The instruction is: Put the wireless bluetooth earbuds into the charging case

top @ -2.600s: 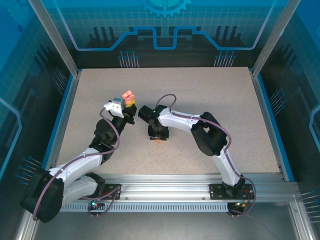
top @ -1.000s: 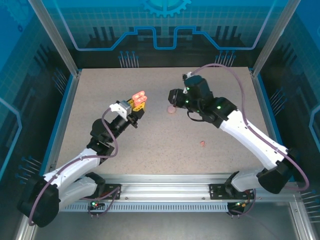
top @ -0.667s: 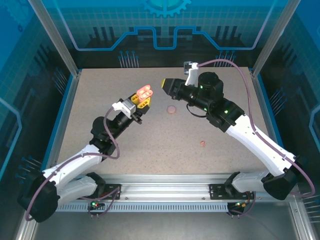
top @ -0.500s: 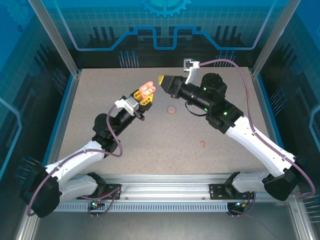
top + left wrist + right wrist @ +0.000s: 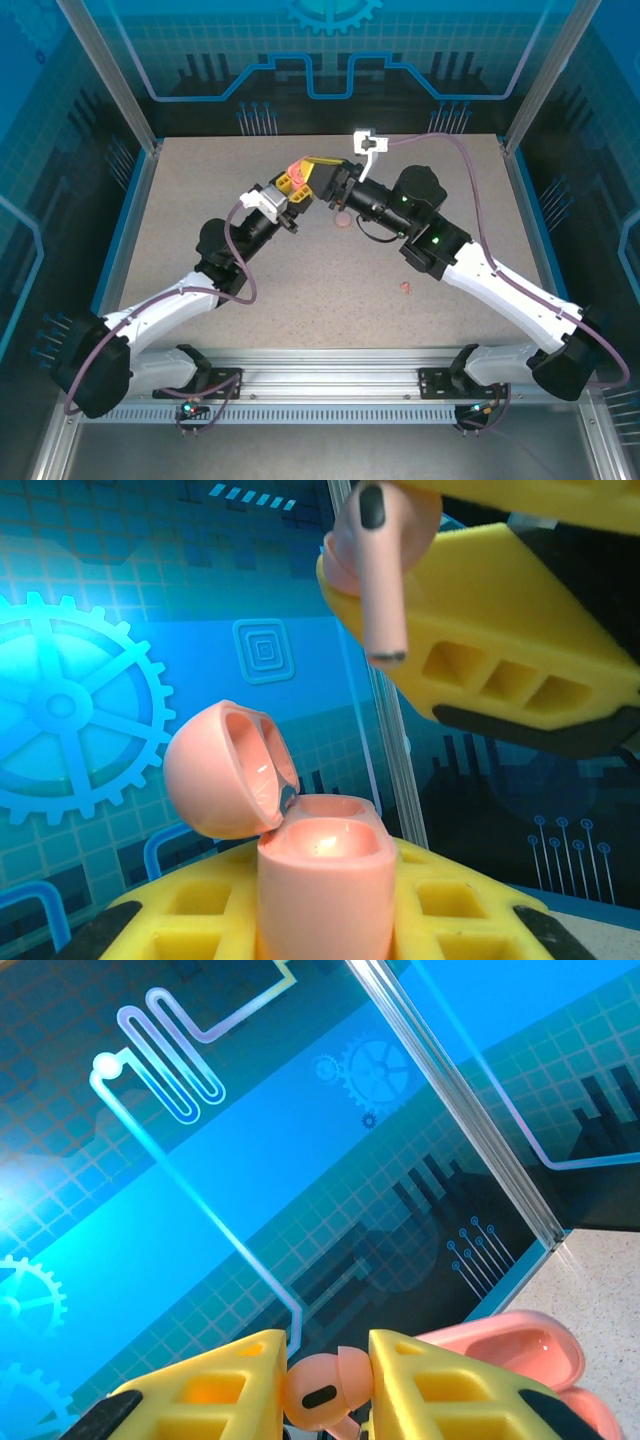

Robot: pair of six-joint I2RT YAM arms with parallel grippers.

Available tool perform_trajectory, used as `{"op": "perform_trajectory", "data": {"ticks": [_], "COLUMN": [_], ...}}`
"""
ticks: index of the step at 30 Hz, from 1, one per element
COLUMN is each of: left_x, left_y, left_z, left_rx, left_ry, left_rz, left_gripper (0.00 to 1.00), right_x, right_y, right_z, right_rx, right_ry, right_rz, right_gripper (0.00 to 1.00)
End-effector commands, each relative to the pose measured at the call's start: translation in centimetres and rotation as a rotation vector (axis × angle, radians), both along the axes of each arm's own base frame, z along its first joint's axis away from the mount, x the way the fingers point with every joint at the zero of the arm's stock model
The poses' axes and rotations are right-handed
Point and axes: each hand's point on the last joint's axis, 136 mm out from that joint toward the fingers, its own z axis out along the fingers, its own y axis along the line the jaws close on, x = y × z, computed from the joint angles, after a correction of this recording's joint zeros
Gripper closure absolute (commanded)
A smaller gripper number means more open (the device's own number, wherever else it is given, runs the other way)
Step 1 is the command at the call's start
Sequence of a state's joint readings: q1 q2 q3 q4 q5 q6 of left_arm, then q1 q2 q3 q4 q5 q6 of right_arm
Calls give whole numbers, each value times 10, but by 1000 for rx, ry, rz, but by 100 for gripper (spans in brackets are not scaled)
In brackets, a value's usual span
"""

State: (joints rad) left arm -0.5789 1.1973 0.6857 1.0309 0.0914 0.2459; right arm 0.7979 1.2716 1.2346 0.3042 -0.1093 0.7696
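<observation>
My left gripper [image 5: 325, 905] is shut on an open pink charging case [image 5: 325, 875], held upright with its lid [image 5: 225, 785] tipped back to the left. Both sockets face up. My right gripper [image 5: 325, 1385] is shut on a pink earbud [image 5: 322, 1392]. In the left wrist view that earbud [image 5: 378, 570] hangs stem-down just above and to the right of the case, apart from it. From above, the two grippers meet over the table's far middle, the left gripper [image 5: 292, 186] beside the right gripper [image 5: 322, 168], with the case [image 5: 296, 166] between them.
A small pale pink piece [image 5: 343, 220] lies on the speckled table [image 5: 200, 180] under the right arm. A tinier, stronger pink piece [image 5: 405, 287] lies nearer the front. Blue walls enclose the table on three sides.
My right gripper has risen to the case, carrying the earbud. My left arm has stretched up and right with the open case, so the two now meet.
</observation>
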Motion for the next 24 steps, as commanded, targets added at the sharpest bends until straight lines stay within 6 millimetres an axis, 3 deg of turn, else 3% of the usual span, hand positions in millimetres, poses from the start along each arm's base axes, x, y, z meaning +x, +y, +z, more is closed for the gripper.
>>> {"op": "perform_trajectory", "data": {"ticks": [1,24], "left_x": [-5,-9], "left_y": [5,5], "left_z": [28,28], "left_rx": [-53,-63], "left_ry": [-71,-54], "left_rz": [14,-8], "left_gripper": [100,100], "right_x": [-2,21], "right_y": [1,14], "right_z": [4,-26], "right_rx": [33,-24], "right_ry": [-20,33], "right_rz": [-3,-50], "right_gripper": [73,73]}}
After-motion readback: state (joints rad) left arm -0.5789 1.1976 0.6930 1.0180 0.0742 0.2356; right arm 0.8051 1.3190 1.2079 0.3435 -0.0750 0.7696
